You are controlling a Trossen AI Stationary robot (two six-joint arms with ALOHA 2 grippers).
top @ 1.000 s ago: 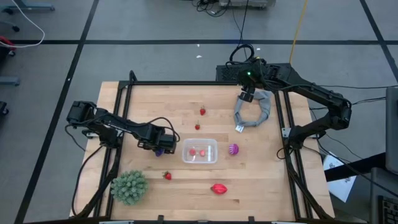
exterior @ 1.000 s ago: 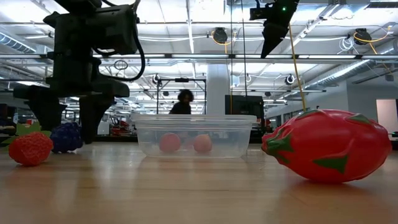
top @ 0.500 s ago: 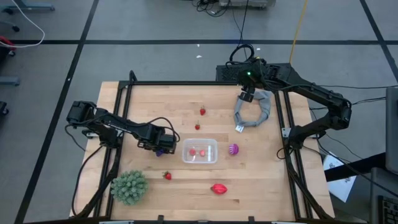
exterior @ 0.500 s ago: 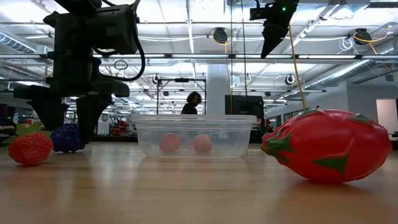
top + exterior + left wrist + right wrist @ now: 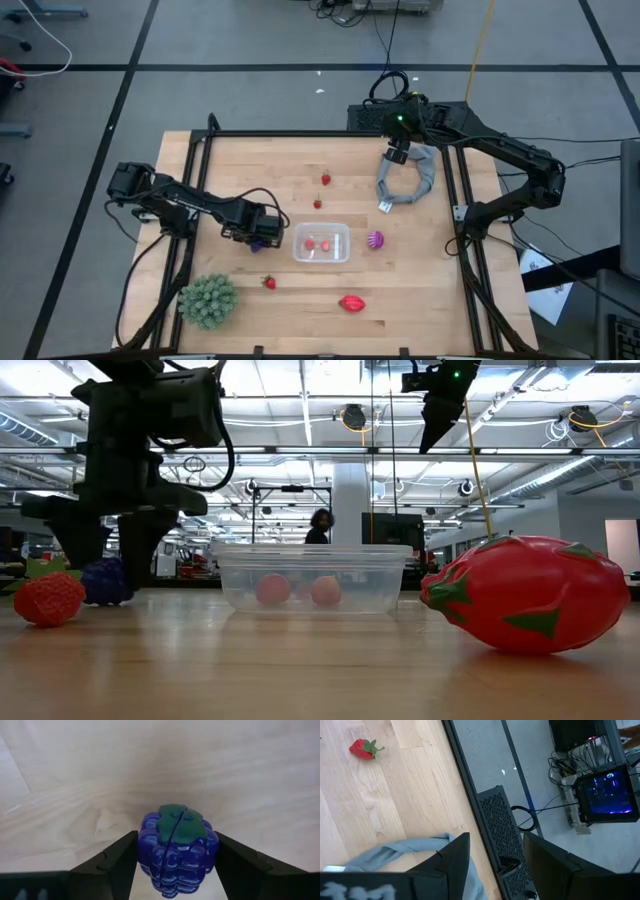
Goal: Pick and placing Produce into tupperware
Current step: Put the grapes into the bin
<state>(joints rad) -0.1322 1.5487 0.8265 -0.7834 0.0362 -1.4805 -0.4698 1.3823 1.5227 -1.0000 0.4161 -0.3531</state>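
Closing in since a second ago, the left hand (image 5: 176,870) has brought its two dark fingers from well spread to just beside the sides of the bumpy dark purple toy berry with a green leaf cap (image 5: 177,851); we cannot tell whether they press it yet. Nothing else on the bench has shifted, though the person far back in the room has stepped to the right.

Nearest the low camera we see the large glossy red oval fruit with green scales (image 5: 528,594) and a small knobbly red strawberry (image 5: 47,598) on the pale wooden bench (image 5: 400,290). A spiky green ball (image 5: 208,300) sits at the front left corner. Mid-bench stands the clear rounded-corner plastic tub (image 5: 321,242) with two small red berries (image 5: 318,244) inside. The left arm reaches low from the left edge, its hand down on the purple fruit just left of the tub. A ribbed magenta fruit (image 5: 375,239) lies just right of the tub.

Farther back lie two more tiny red berries (image 5: 325,179) and a limp grey cloth ring (image 5: 408,178). The right hand (image 5: 397,153) hangs high over that ring, fingers partly spread and empty.
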